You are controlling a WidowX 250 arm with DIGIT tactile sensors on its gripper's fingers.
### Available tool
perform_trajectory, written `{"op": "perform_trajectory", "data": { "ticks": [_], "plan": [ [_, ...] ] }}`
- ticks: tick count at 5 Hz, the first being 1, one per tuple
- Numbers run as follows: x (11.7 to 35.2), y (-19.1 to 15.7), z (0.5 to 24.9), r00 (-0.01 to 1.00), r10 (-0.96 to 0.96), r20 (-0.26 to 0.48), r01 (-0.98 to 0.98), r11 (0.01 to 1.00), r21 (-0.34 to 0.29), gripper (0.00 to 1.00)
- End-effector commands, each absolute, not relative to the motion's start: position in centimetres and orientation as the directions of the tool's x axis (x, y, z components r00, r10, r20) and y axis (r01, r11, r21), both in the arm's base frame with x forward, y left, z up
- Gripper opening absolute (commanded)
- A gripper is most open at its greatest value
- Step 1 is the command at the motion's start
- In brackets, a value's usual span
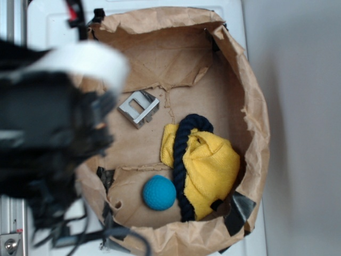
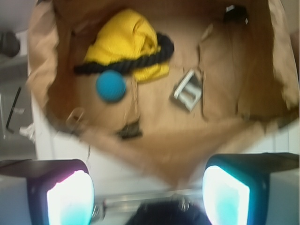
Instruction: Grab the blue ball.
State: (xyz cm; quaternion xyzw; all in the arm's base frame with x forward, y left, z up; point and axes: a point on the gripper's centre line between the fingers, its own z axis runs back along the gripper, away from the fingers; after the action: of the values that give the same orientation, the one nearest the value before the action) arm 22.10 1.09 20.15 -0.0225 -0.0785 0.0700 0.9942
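Brown paper bag (image 1: 250,106), rim rolled down, serves as an open-topped bin; contents lie on its creased floor. In the exterior view the blue ball (image 1: 159,192) sits near the lower edge of the bag floor, resting on paper, free on its top and left sides.

Neighbours: dark navy rope (image 1: 184,160) runs in a long arc just right of the ball, touching or almost touching it; cannot tell which. Rope drapes over a crumpled yellow cloth (image 1: 213,165), which fills the right part of the floor. Metal buckle-like clip (image 1: 138,109) lies well apart from the ball, up and to the left, nothing between them. Black tape patches on the bag wall at lower right and lower left.

Wrist view: ball (image 2: 111,86) lies directly below the rope (image 2: 126,60) and cloth (image 2: 126,40), clip (image 2: 187,90) off to the right. View is blurred.

Ball is a sphere, so no long axis and no heading; surface texture not resolved.

Gripper (image 2: 147,190): two fingers (image 2: 70,197) at the bottom corners of the wrist view, spread wide, nothing between them. Gripper is above and outside the bag rim, well apart from the ball. In the exterior view the arm (image 1: 48,133) is a dark blurred mass over the bag's left edge
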Motion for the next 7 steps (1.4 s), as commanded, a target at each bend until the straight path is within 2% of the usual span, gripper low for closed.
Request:
{"op": "perform_trajectory", "data": {
  "ticks": [1,2,3,4,5,6,7],
  "plan": [
    [25.0,4.9,16.2,0.960,0.216,0.179,-0.211,0.976,-0.044,1.00],
    [26.1,2.3,13.7,0.972,0.143,0.186,-0.135,0.989,-0.057,1.00],
    [26.8,-1.3,12.5,0.980,0.079,0.183,-0.059,0.992,-0.108,1.00],
    [28.3,-3.0,13.0,0.974,0.086,0.210,-0.030,0.966,-0.258,1.00],
    [26.1,-5.8,13.9,0.965,0.105,0.242,-0.003,0.921,-0.388,1.00],
    [28.5,-4.5,14.2,0.967,0.072,0.244,0.028,0.922,-0.385,1.00],
    [28.5,-4.5,14.2,0.967,0.072,0.244,0.028,0.922,-0.385,1.00]
  ]
}}
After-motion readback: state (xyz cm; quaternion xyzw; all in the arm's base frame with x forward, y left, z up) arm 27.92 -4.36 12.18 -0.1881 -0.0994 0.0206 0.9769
